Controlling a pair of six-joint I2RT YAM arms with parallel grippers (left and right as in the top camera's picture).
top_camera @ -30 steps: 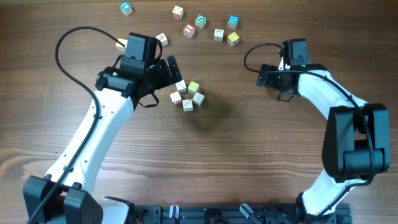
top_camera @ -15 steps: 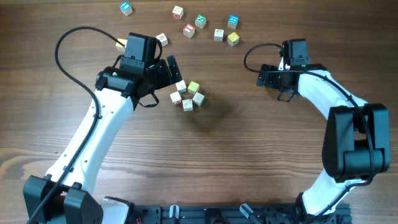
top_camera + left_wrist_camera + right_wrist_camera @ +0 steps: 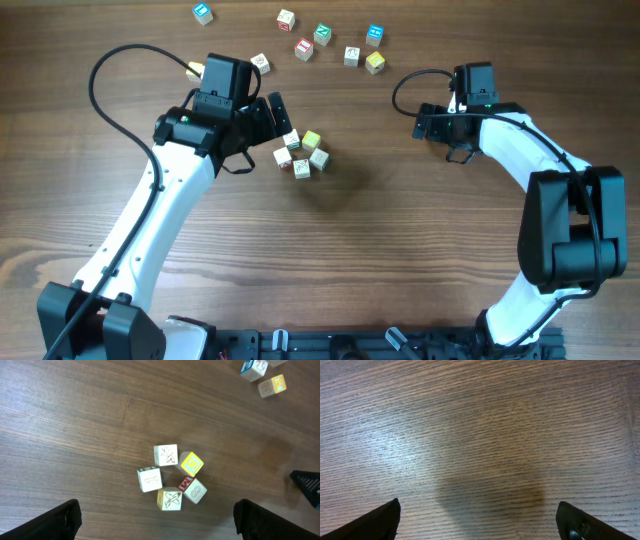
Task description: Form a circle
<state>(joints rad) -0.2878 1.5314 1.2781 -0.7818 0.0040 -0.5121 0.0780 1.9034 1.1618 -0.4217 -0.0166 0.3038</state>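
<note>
The circle (image 3: pixel 301 153) is a tight cluster of several small cubes at mid table, right of my left gripper (image 3: pixel 272 126). In the left wrist view the circle (image 3: pixel 172 477) lies just ahead of the left gripper (image 3: pixel 160 525); its cubes touch, with white faces, yellow faces and a red-lettered face among them. That gripper is open, its fingers (image 3: pixel 60 520) spread wide and nothing between them. My right gripper (image 3: pixel 440 138) hovers off to the right, away from all cubes. In its wrist view the right gripper (image 3: pixel 480 527) is open over bare wood.
Several loose cubes (image 3: pixel 322 34) are scattered along the back of the table, one (image 3: pixel 260 63) close behind the left wrist. Three of them (image 3: pixel 272 385) show at the top right of the left wrist view. Both arms' cables loop above the table.
</note>
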